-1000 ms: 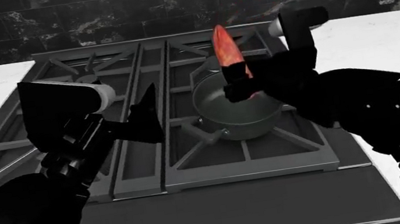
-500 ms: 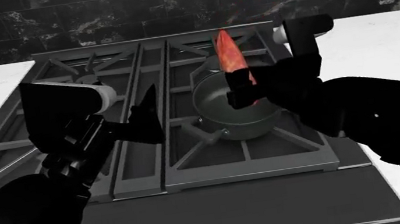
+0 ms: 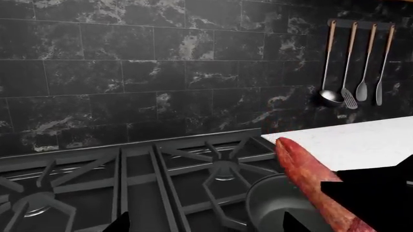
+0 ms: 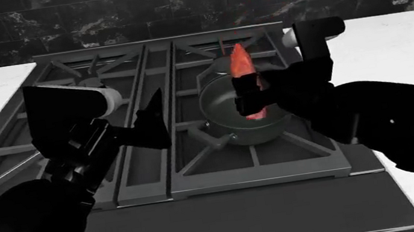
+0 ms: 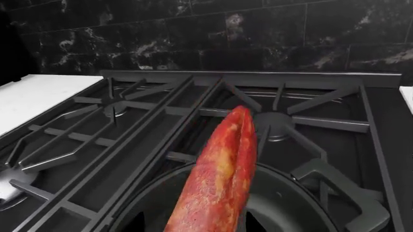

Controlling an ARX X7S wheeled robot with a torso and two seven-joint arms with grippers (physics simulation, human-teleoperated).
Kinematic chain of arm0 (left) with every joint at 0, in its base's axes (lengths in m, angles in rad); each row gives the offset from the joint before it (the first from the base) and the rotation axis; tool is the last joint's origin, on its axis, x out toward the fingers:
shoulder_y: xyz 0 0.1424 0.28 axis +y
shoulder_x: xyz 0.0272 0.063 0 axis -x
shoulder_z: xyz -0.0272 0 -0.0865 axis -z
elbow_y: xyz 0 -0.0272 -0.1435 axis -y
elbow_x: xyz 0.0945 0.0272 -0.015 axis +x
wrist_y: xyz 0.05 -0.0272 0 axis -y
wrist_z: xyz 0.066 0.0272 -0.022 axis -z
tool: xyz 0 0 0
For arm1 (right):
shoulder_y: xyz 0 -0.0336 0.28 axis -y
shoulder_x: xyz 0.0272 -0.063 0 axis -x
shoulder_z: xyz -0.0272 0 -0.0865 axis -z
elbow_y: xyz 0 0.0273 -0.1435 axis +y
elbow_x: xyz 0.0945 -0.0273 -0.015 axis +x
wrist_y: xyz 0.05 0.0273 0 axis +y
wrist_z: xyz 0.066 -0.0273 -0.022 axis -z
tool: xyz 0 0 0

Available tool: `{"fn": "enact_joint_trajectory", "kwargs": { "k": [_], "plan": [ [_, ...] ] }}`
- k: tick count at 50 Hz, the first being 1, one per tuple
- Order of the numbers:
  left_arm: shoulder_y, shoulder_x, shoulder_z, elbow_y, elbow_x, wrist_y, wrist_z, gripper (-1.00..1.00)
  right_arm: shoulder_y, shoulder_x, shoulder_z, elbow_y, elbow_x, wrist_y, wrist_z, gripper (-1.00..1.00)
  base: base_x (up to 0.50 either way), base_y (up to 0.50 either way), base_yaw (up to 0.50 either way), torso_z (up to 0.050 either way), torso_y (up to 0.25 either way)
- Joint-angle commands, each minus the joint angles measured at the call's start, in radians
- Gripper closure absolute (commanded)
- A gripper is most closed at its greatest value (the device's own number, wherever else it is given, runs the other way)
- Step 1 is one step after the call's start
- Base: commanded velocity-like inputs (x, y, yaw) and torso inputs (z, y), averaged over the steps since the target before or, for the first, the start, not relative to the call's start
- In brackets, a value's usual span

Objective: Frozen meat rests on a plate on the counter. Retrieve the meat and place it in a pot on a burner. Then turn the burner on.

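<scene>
Currently the right tool [image 4: 248, 95] has let go of the meat [image 4: 242, 65], which is dropping nearly upright with its tapered end pointing up and far, its lower part inside the rim of the pot [image 4: 229, 126]. That pot sits on the grate bars of the near right burner [image 4: 220, 147]. Left of it, the left tool [image 4: 151, 124] hangs over the stove's middle; it is open. White table [image 4: 391, 41] flanks the stove, utensils [image 3: 351, 72] hanging above.

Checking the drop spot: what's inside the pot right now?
The meat's lower end dips into the pot, let go by the right gripper. The visible floor looks bare; the rest is covered.
</scene>
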Motion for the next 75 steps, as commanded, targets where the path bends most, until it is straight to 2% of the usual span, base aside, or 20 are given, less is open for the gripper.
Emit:
{"fn": "enact_joint_trajectory", "kwargs": {
  "k": [1, 28, 39, 49, 57, 68, 75],
  "plan": [
    [-0.002, -0.003, 0.001, -0.004, -0.006, 0.004, -0.003, -1.0, 0.004, 0.002, 0.004, -0.007, 0.0, 0.006, 0.0, -1.0, 0.0, 0.0, 0.0, 0.0, 0.0],
    [0.007, -0.01, 0.013, -0.014, -0.006, 0.024, -0.006, -1.0, -0.014, 0.062, 0.036, -0.164, 0.051, 0.025, 0.077, -1.0, 0.0, 0.0, 0.0, 0.0, 0.0],
    [0.015, -0.023, 0.023, 0.013, 0.008, 0.046, -0.008, -1.0, -0.039, 0.111, 0.058, -0.295, 0.13, 0.076, 0.199, -1.0, 0.0, 0.0, 0.0, 0.0, 0.0],
    [0.019, -0.037, 0.002, 0.067, -0.041, 0.005, -0.031, -1.0, -0.041, 0.141, 0.07, -0.433, 0.249, 0.147, 0.389, -1.0, 0.0, 0.0, 0.0, 0.0, 0.0],
    [0.057, -0.054, -0.017, 0.106, -0.076, -0.012, -0.039, -1.0, -0.086, 0.168, 0.105, -0.529, 0.338, 0.133, 0.516, -1.0, 0.0, 0.0, 0.0, 0.0, 0.0],
    [0.085, -0.062, -0.035, 0.118, -0.101, -0.008, -0.038, -1.0, -0.143, 0.186, 0.132, -0.601, 0.356, 0.093, 0.559, -1.0, -0.01, 0.0, 0.0, 0.0, 0.0],
    [0.084, -0.059, -0.036, 0.115, -0.112, -0.016, -0.049, -1.0, -0.163, 0.19, 0.144, -0.614, 0.348, 0.072, 0.551, -1.0, -0.47, 0.0, 0.0, 0.0, 0.001]
  ]
}}
